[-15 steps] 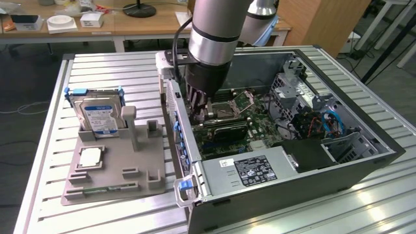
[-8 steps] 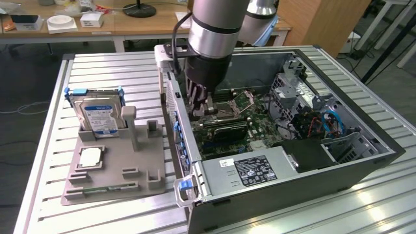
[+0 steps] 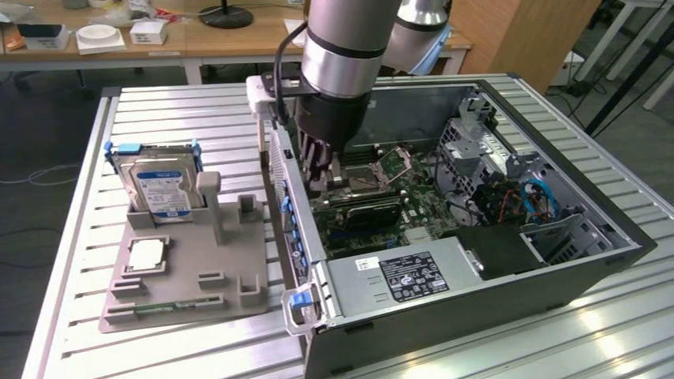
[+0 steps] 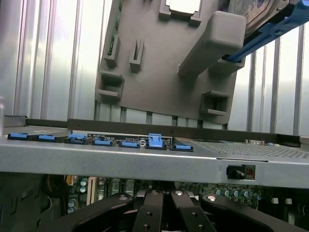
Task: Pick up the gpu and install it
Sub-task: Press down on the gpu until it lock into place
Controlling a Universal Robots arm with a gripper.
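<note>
**End effector low inside the case, fingers closed, gpu not clearly seen**

At the exterior view's left, on the slatted bench (image 3: 74,237), lies a grey holder tray (image 3: 200,260). At its far end a blue-labelled hard drive (image 3: 158,185) stands in its cradle. A processor chip (image 3: 145,257) lies flat in the middle, and a narrow green memory stick (image 3: 169,306) lies at the near edge. The two upright posts (image 3: 207,205) of the tray hold nothing between them.

To the right of the tray is the open computer case (image 3: 589,260). The end effector (image 3: 321,170) is lowered inside it, just beside the left wall with the row of blue clips (image 4: 154,141) and close above the motherboard (image 3: 368,205). In the wrist view its fingers (image 4: 149,212) are drawn fully together.

I cannot make out the gpu with certainty. The dark narrow shape straight under the end effector is only the fingers. Since the posts are empty, I judge that the gpu is to the near right of the end effector, at the expansion slots. There its long axis would run from the clip wall towards the right.

Nearer in the case sits the power supply (image 3: 411,276).
</note>
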